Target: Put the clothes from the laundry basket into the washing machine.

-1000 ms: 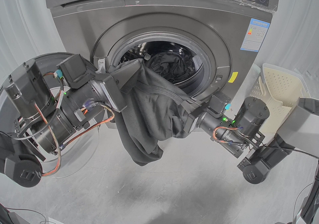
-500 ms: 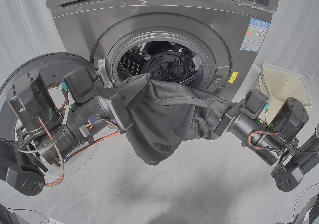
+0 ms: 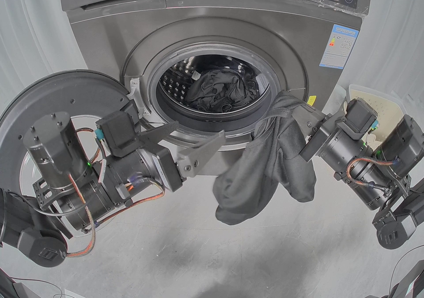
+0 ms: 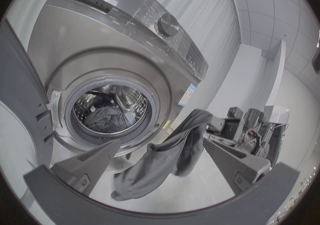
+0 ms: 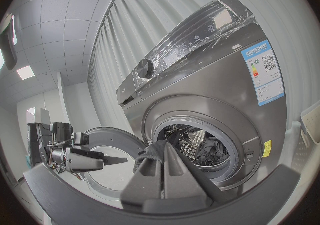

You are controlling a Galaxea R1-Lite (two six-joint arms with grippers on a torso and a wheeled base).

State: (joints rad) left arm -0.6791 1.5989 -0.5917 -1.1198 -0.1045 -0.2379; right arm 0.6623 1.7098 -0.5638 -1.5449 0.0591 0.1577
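Left end effector (image 3: 201, 128): fingers were spread wide and held nothing. It sat low in front of the washer (image 3: 212, 24), just below the mouth of the drum (image 3: 176, 84), and pointed toward the garment (image 3: 260, 166) without touching it.
Right end effector (image 3: 298, 112): fingers were pressed flat together on the top edge of the garment. It was held beside the lower right rim of the drum mouth.
Garment: dark grey cloth hung in loose folds from the right end effector alone. It was outside the drum, in front of the washer's lower right front, and its lowest fold appeared to hang above the floor (image 3: 221, 259).
Washer: a grey front-loader faced the robot, with a dial and a film-covered panel along its top.
Drum: the mouth stood open, and the perforated metal wall was visible inside.
Clothes (image 3: 216, 89): a dark bundle lay inside the drum, toward the back.
Door (image 3: 66, 91): it was swung fully open to the robot's left, behind the left arm.
Basket (image 3: 384, 111): pale and perforated, it stood at the washer's right side, behind the right arm. Its contents could not be made out.
Curtain (image 3: 26, 24): white folds hung behind the washer.
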